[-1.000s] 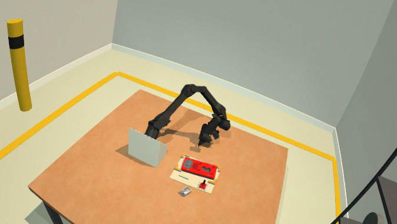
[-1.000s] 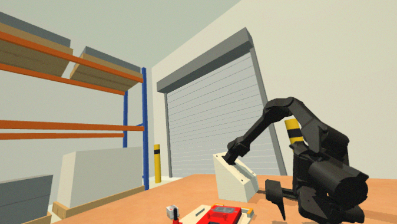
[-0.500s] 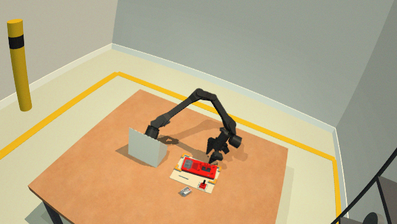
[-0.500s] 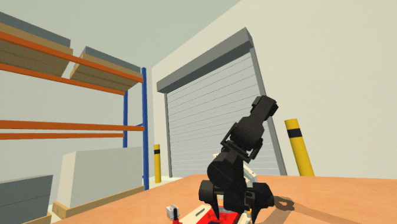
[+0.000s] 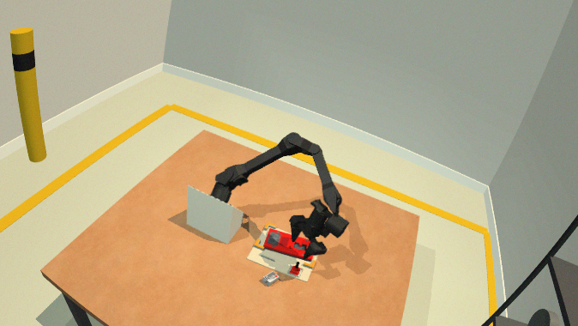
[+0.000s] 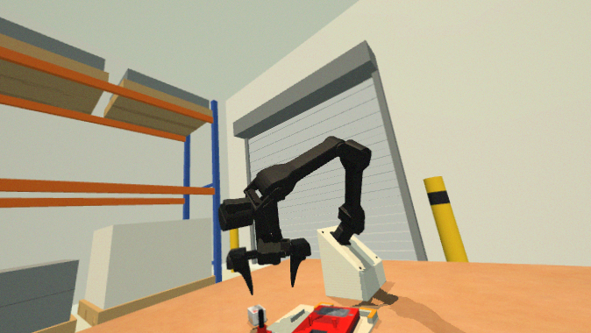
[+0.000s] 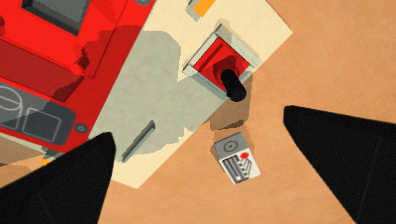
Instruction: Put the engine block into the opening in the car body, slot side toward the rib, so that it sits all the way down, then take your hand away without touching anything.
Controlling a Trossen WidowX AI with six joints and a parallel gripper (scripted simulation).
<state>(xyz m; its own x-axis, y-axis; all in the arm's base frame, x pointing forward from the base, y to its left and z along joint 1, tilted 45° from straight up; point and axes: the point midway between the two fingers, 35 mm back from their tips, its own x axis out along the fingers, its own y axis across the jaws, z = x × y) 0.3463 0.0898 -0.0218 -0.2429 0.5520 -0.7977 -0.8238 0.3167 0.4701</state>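
Note:
The engine block, a small grey and white block with a red dot, lies on the table just off the edge of the cream board. The red car body lies on the board. Its dark opening is partly cut off by the top of the wrist view; no block shows in the part in view. The rib cannot be made out. My gripper is open and empty, above the board and block. In the wrist view the block lies between the fingertips, toward the right one.
The cream board carries a red piece with a black upright handle in a square holder near the block. A narrow raised strip and orange corner pieces are also on it. The pale arm base stands beyond.

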